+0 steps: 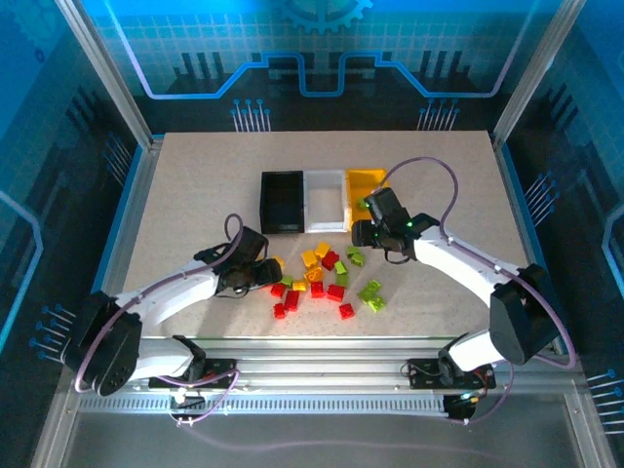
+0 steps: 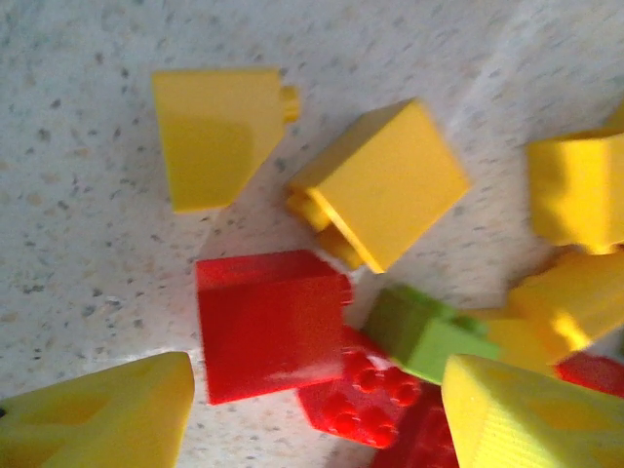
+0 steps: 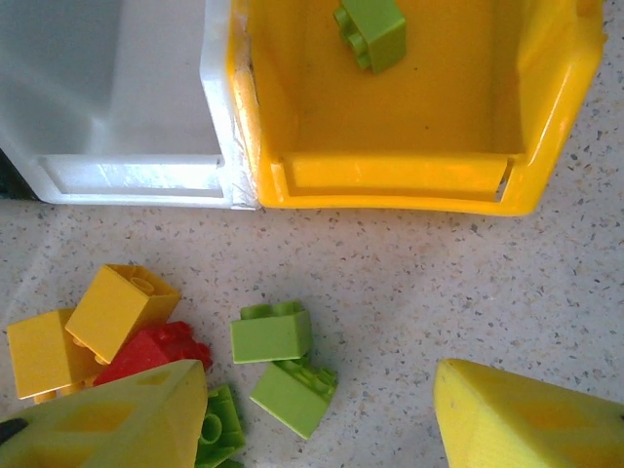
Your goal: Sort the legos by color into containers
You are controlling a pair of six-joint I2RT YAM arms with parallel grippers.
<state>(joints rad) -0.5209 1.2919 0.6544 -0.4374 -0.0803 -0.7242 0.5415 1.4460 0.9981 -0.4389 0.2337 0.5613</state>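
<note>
mostly the legos (image 1: 322, 278) lie in a loose heap on the speckled table (image 1: 195, 195), just on the near side of three bins. they are tiny shiny bricks in red, yellow and lime green, and some show round studs. the reds and yellows sit more to the left and middle of the heap. a few greens lie on its right side.

the bins stand in a row: a black bin (image 1: 282, 202) on the left, a white bin (image 1: 325, 200) in the middle and a yellow bin (image 1: 368, 181) on the right. the white and yellow bins touch. one green lego (image 3: 372, 31) lies inside the yellow bin.

the left gripper (image 2: 312, 409) hangs low over the left side of the heap. its yellow fingers (image 2: 97, 419) are spread apart and hold nothing. a red brick (image 2: 268, 327) lies on the table just past the gap between them, with a green brick (image 2: 424, 331) beside it and two yellow bricks (image 2: 380, 185) farther off.

the right gripper (image 3: 322, 409) is just near the yellow bin's front wall. its fingers are wide apart and empty too. two green bricks (image 3: 273, 336) lie on the table close to the gap.
</note>
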